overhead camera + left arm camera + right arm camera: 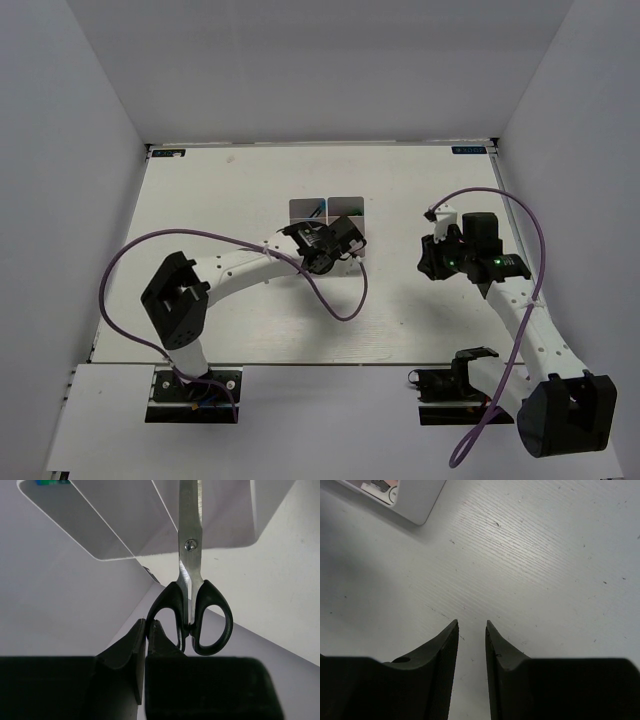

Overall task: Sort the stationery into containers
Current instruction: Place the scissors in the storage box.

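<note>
I'm looking down on a white, wood-grained tabletop [230, 190] boxed in by plain, pale grey panel walls: one on the left [60, 150], one on the right [590, 120] and one at the far end [320, 70]. A small dark label [168, 153] sits at the far left corner, a blue one [468, 150] at the far right. A white ledge [320, 400] runs along the near edge. The light is soft and even; up close I see fine dark specks on the tabletop.

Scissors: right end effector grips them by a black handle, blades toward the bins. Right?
No. It is the left end effector that grips the scissors by a black handle, blades toward the bins; the left wrist view shows it. The right end effector holds nothing.
</note>
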`<state>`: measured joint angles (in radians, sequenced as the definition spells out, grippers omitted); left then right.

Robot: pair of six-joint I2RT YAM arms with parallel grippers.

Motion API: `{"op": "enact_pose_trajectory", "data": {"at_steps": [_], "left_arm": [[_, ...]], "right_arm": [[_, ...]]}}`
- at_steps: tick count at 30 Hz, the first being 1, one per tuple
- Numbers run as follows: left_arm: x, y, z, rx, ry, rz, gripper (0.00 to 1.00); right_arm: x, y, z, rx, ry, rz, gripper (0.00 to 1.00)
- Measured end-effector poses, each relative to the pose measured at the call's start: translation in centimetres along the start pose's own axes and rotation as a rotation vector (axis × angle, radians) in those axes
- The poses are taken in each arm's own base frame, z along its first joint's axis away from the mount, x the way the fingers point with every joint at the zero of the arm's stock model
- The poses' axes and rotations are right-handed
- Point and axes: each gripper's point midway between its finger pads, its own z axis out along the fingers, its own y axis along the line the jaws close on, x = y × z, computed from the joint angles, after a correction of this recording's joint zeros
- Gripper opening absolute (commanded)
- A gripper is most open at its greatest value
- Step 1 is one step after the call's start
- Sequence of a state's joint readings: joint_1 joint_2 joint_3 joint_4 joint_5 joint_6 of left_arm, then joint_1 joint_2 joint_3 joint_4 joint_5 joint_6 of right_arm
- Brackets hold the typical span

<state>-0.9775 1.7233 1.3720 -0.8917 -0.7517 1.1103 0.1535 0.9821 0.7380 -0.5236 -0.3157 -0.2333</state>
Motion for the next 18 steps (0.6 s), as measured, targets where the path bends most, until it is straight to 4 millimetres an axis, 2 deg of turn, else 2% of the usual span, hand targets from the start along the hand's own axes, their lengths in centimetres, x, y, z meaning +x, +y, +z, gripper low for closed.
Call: {"op": "enact_pose_trajectory", "data": {"at_steps": [4,10,18], "left_arm": [[-0.3,0.2,0.7,-0.006,0.009,0.010,0.00],[-0.4,0.8,1.1,-0.031,0.028,0.021,0.16],[-0.7,1.1,1.5,-0.055,0.049,0.036,0.25]], "right_arm": [[0.0,-0.2,-0.1,0.004,-0.002,0.007,0.32],[0.0,-0.3,-0.1,0.004,-0.005,0.011,0.33],[0.0,-0.3,-0.2,-0.004,-0.009,0.018,0.35]]}}
